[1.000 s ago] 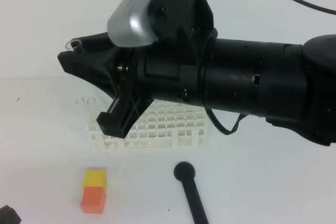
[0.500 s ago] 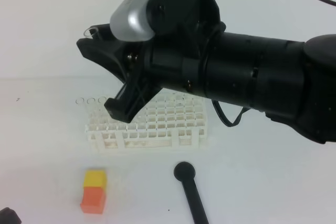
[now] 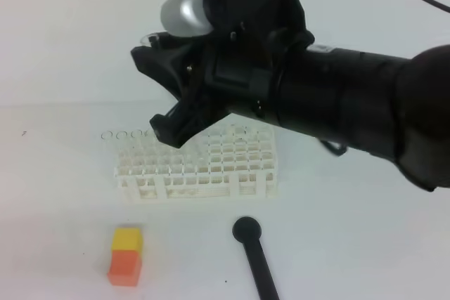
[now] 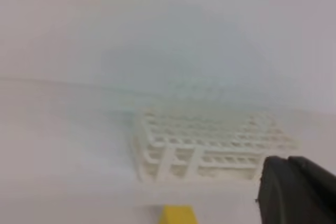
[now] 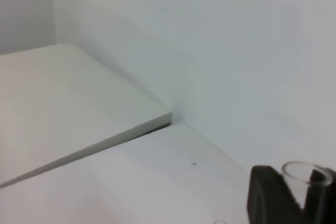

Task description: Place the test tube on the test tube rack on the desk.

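The right arm has been sliding toward three o'clock across the exterior high view over the last second, and the dark corner at the bottom left has gone out of sight. The desk (image 3: 365,244) is spreading white under everything. Above it the right gripper (image 3: 156,88) is hanging at about eleven o'clock from the test tube rack (image 3: 197,166), its black fingers (image 3: 172,128) pointing toward nine o'clock. The fingers are pinching the test tube (image 5: 307,174); in the right wrist view its clear round mouth is showing between them, upright, and in the high view only a faint rim is peeking at the gripper's top edge, well clear of the rack below. The rack is standing on its legs on the desk, and I am seeing clear tubes in its left holes, though the glass is hard to make out here. A black round-headed stick (image 3: 254,258) is lying at five o'clock from the rack. A yellow-and-orange block (image 3: 126,256) is sitting at seven o'clock. The left gripper (image 4: 296,190) is showing only as a dark blurred edge, so I cannot tell how its jaws are standing.
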